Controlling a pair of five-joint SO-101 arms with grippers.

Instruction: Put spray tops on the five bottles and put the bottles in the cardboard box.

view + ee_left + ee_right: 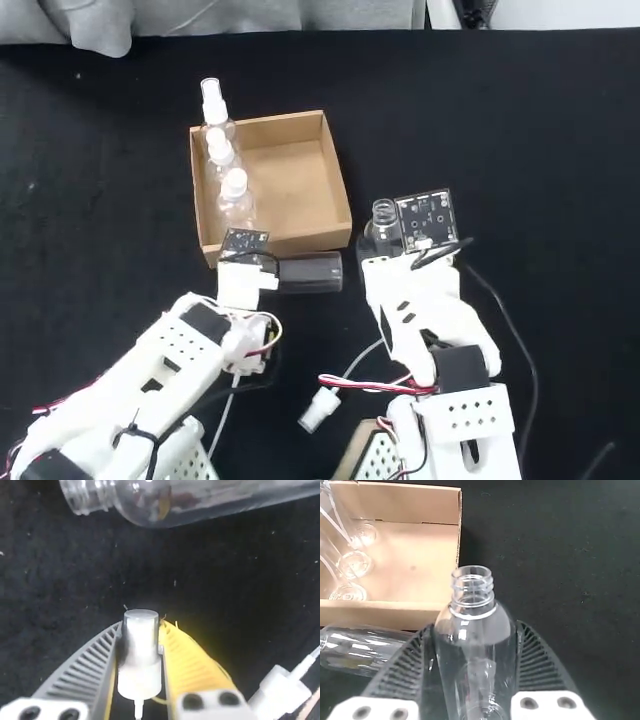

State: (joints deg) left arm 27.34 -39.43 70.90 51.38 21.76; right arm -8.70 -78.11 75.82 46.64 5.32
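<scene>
Over a black table (520, 120), my right gripper (474, 629) is clamping a clear, uncapped bottle (472, 595) right of centre in the high view, beside the cardboard box (335, 170). My left gripper (141, 630) is pinching a white spray top (139, 655). A second bottle (310, 272) is lying just below the box, between my grippers. Three capped bottles (220, 150) are standing inside the box.

High view: you see bright, even light from above. The black counter (540, 130) returns little of it beyond pale lint specks, while the white arm shells (430, 300) come close to washing out; the cardboard box (290, 185) floor is evenly lit. Left wrist view: dimmer overall; glare streaks the lying bottle (200, 500), and the spray top (140, 652) held in the left hand (141, 626) darkens along one flank. Right wrist view: small highlights ring the neck of the upright bottle (472, 645).
</scene>
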